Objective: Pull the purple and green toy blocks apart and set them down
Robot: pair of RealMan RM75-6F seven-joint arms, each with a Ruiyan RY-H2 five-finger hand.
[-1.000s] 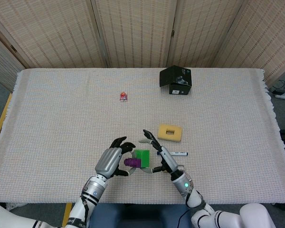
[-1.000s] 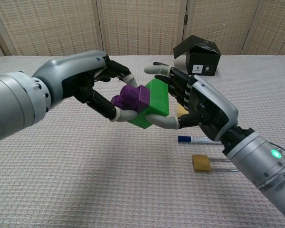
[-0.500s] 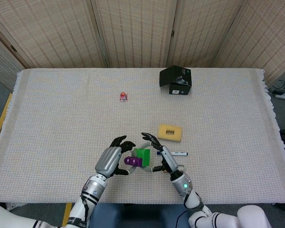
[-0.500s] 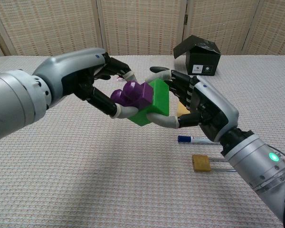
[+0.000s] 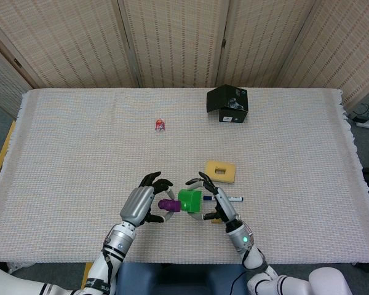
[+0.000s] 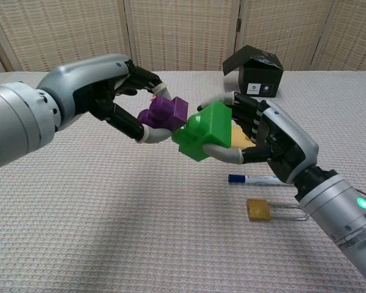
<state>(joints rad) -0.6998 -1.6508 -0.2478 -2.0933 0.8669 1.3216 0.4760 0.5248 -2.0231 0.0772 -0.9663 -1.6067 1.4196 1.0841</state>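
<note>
above the table, left hand (image 6: 125, 97) grips one purple block (image 6: 165, 113), right hand (image 6: 262, 137) one green block (image 6: 206, 131).

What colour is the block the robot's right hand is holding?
Bright green. The chunky plastic green toy block in the right hand shows best in the chest view.
</note>
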